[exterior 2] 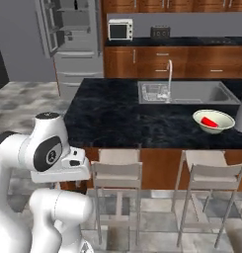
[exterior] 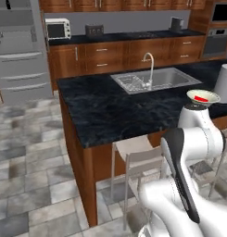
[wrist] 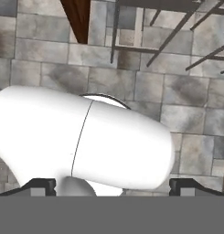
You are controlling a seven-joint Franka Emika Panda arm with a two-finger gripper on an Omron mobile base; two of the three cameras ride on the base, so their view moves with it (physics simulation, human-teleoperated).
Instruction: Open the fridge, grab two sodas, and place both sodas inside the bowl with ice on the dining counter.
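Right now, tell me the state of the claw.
Claw: open and holding nothing; its two dark tips stand far apart, pointing down at the tiled floor.

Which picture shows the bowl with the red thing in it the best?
The right base view. There the whole bowl sits clear on the dining counter, with the red soda inside. The left base view shows the bowl too, just above the robot's arm. The hand view looks down at the floor.

Black marbled dining counter (exterior 2: 117,118), cream-green bowl (exterior 2: 214,121) with red soda (exterior 2: 209,122), grey fridge (exterior: 17,51).
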